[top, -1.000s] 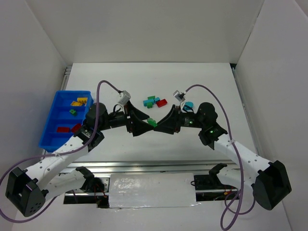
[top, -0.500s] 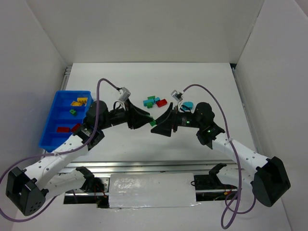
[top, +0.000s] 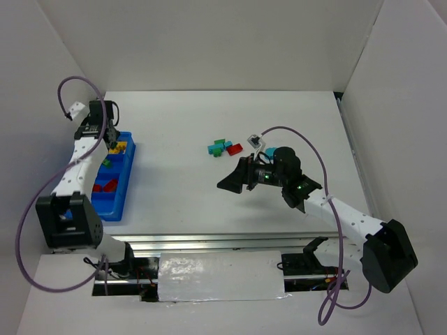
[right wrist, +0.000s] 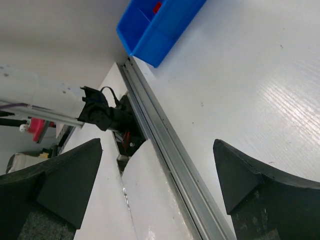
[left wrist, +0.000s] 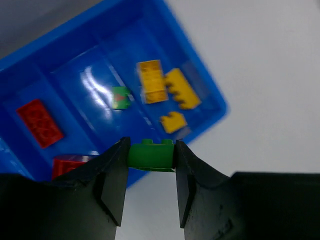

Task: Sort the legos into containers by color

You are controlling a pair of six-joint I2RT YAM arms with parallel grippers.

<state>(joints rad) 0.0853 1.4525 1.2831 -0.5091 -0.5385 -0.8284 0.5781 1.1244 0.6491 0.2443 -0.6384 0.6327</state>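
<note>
L end effector [left wrist: 149, 164] clamps green lego [left wrist: 150, 154] over tray [left wrist: 212, 102]: drop step, next likely needs centring above compartment w/ green piece [left wrist: 120, 96]; R end effector [right wrist: 157, 145] released, empty.

the blurred blue tray [left wrist: 100, 55] runs off-frame (left side), a red brick [left wrist: 65, 164] half behind the left pincer [left wrist: 151, 157].

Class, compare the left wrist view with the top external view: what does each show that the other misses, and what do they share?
Only the left wrist view: a green brick pinched between the left fingers. Only the top external view: the open right fingers and a loose cluster of bricks lying well away from the tray. Both: the blue tray holding yellow bricks and red bricks.
</note>
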